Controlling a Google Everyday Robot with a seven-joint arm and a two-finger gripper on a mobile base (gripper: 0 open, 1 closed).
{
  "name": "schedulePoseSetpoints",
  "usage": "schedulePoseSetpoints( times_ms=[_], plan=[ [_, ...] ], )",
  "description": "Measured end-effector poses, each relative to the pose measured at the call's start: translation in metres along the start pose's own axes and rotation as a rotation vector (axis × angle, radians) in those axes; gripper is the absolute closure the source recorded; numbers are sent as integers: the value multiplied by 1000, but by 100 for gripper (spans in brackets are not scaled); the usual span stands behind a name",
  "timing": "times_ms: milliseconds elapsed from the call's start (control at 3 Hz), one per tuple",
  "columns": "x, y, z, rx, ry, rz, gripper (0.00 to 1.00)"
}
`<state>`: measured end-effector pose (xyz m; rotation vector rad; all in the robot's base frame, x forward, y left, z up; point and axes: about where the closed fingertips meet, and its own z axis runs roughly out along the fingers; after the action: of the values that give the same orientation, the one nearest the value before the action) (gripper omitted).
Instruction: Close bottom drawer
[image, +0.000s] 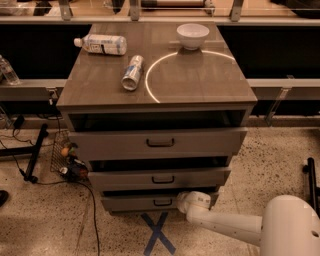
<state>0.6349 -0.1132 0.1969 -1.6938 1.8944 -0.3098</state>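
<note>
The bottom drawer (135, 202) is the lowest and narrowest grey wood-grain front of three, with a small dark bar handle (162, 202). Its front stands out only a little from the cabinet, with a thin dark gap above it. My white arm comes in from the lower right. My gripper (186, 201) is at the right part of the bottom drawer's front, up against it, just right of the handle.
The middle drawer (160, 178) and top drawer (159, 142) stand slightly out above. On the cabinet top lie a plastic bottle (101, 44), a can (132, 72) and a white bowl (192, 35). A blue tape X (157, 234) marks the floor in front. Cables and a wire basket (62, 152) are at left.
</note>
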Motion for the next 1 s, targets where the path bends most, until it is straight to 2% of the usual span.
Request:
schedulePoseSetpoints(
  times_ms=[333,667,1000],
  plan=[
    [14,5,-15,-32,12,0,100],
    [24,12,-24,-72,25,45,83],
    [24,12,-24,-72,26,41,59]
  ],
)
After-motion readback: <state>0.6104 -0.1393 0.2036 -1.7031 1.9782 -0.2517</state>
